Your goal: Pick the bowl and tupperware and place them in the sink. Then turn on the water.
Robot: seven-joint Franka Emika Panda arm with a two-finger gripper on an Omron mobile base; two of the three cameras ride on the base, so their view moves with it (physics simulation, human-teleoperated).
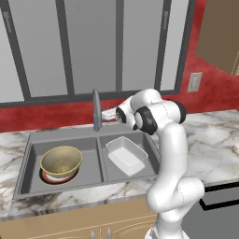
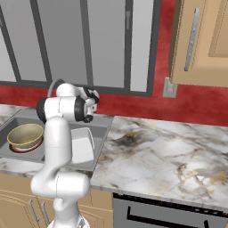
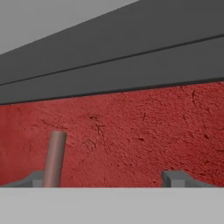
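Down in the left basin of the sink sits the bowl, resting on a red-and-white plate, while the tupperware lies in the right basin, flat on its floor. Both basins are set into the marble tabletop. Behind the divider rises the faucet, and the arm reaches toward it, the hand held close in front of the red wall. Its fingertips stand wide apart with nothing between them; a slim lever rises just beside the left tip, whether touching cannot be told.
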